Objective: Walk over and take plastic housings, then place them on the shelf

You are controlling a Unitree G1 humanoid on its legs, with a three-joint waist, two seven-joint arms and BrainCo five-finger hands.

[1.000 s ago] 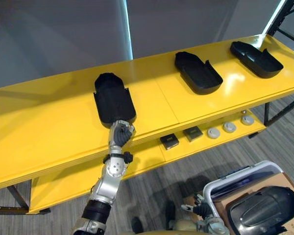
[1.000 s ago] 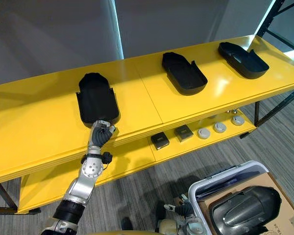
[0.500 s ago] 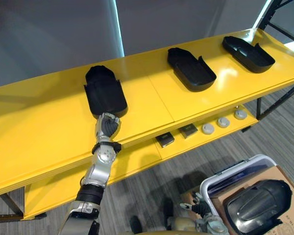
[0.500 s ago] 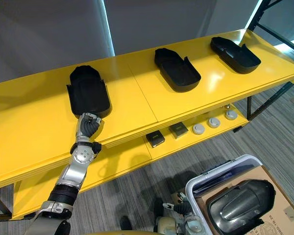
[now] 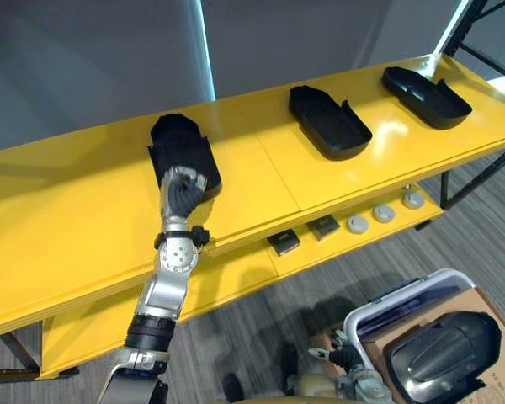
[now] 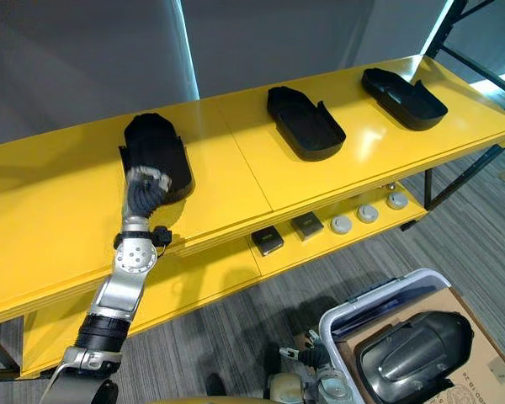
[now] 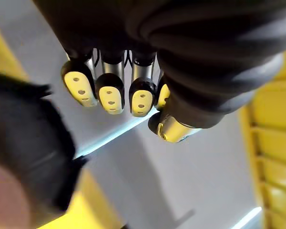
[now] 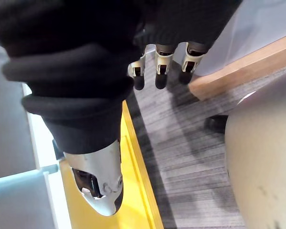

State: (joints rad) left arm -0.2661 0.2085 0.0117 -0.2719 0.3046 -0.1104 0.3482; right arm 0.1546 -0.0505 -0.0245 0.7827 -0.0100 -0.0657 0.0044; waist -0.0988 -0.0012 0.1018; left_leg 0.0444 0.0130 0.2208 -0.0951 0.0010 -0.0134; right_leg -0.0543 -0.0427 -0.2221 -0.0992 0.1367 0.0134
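Three black plastic housings lie open side up on the yellow shelf (image 5: 67,219): a left housing (image 5: 178,143), a middle housing (image 5: 328,122) and a right housing (image 5: 425,84). My left hand (image 5: 183,192) is raised over the near end of the left housing. In the left wrist view its fingers (image 7: 109,93) are loosely bent and hold nothing, and the housing (image 7: 24,138) is a dark shape apart from them. My right hand (image 8: 162,71) hangs low by my side with relaxed fingers over the floor.
Another dark housing (image 5: 442,353) lies in a cardboard box at the lower right, beside a grey crate frame (image 5: 404,303). The lower shelf holds two small black boxes (image 5: 284,241) and three round discs (image 5: 385,212). A dark post (image 5: 475,29) stands at the far right.
My left hand has lifted from the shelf's front edge up over the near end of the left housing. The camera shifted a little since the earliest frames.
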